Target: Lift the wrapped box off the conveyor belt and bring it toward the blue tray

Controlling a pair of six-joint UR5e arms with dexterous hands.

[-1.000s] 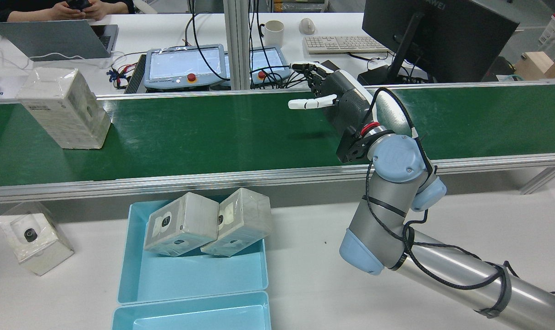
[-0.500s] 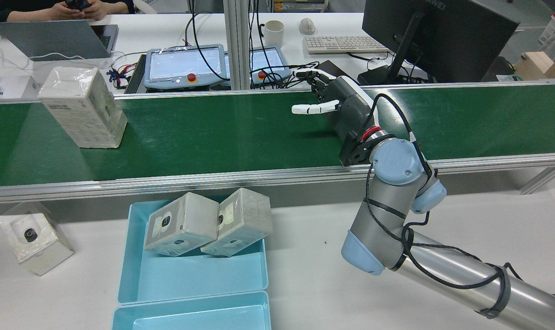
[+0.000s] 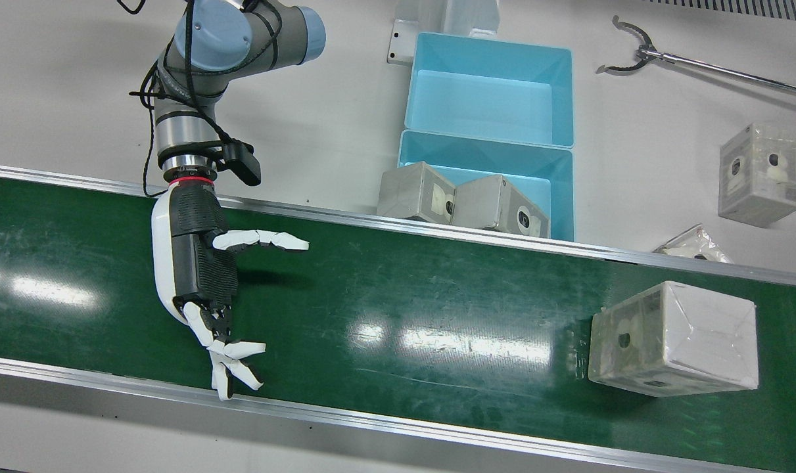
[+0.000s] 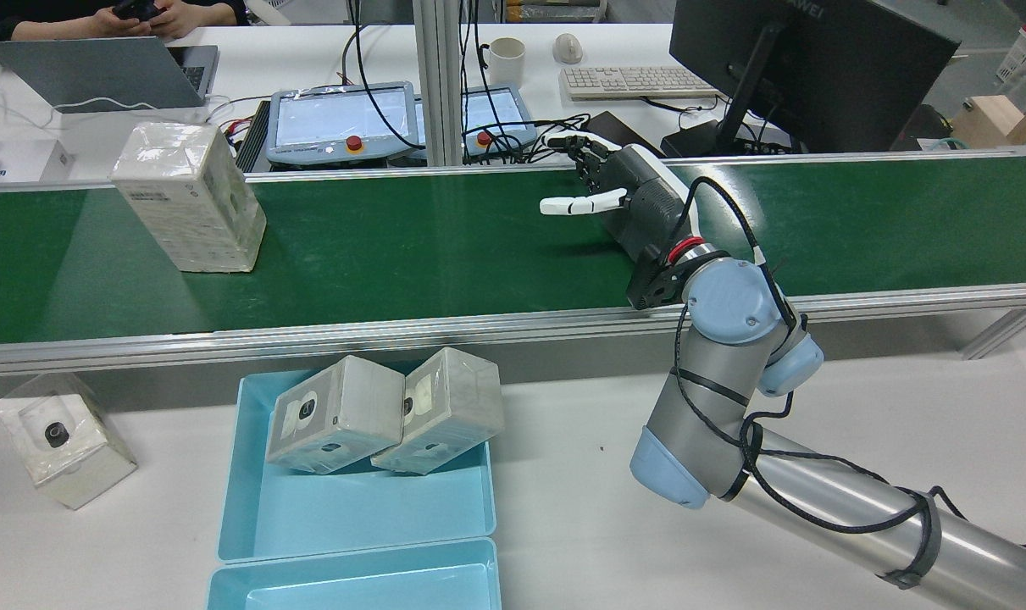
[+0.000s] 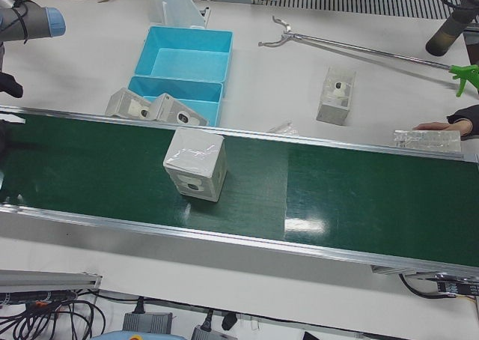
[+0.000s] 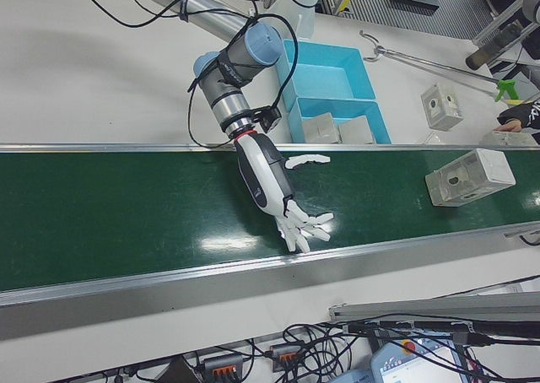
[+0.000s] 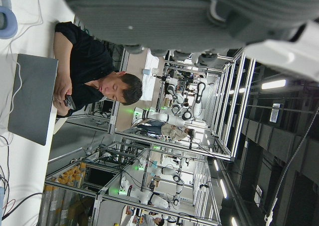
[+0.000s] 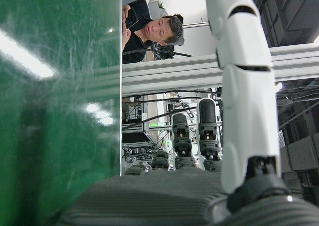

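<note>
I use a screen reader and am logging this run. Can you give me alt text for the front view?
An open white-and-black robot hand hovers over the green conveyor belt, well apart from the plastic-wrapped white box riding on the belt at the view's right. Behind the belt, a light blue tray holds two similar wrapped boxes.

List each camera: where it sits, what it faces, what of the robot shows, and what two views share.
Front view: overhead; conveyor belt, right hand open.
Rear view: high behind; belt, right arm, blue tray.
Left-front view: operators' side; wrapped box, only the edge of an arm.
Right-front view: operators' side; right hand over belt.
Left hand view: sideways, hand's underside, a seated person.
Right hand view: sideways, belt, own fingers.
Front and rear share the box and tray.
</note>
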